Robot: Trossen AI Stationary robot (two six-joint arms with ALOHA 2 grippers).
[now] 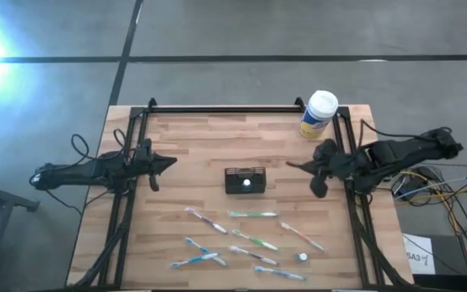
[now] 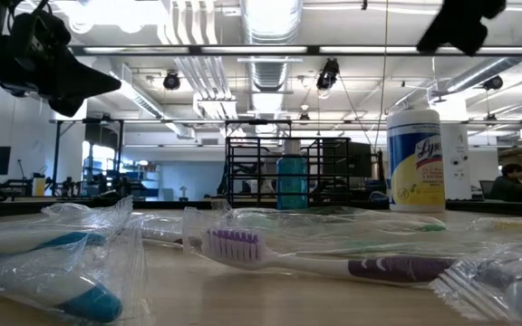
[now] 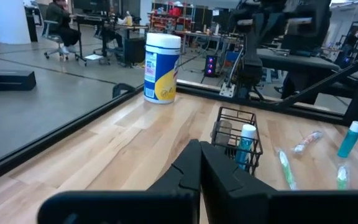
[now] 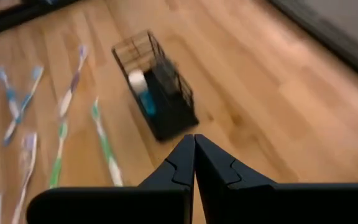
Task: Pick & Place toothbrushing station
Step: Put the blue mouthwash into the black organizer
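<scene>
Two arms flank your table (image 1: 177, 154), one at each side edge. Your left pincer (image 1: 169, 162) is pinched fully together and holds nothing. Your right pincer (image 1: 292, 165) is likewise pinched together and empty. Between them, near the table's middle, sits the toothbrushing station (image 1: 245, 180), a small black wire holder. Wrapped toothbrushes (image 1: 254, 215) lie scattered on the near side of it. At the far right corner stands a yellow canister (image 1: 319, 115).

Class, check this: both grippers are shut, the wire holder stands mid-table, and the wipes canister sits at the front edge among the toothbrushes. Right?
Not quite. The high view shows the canister at the back edge, far from the toothbrushes. The rest holds.
</scene>
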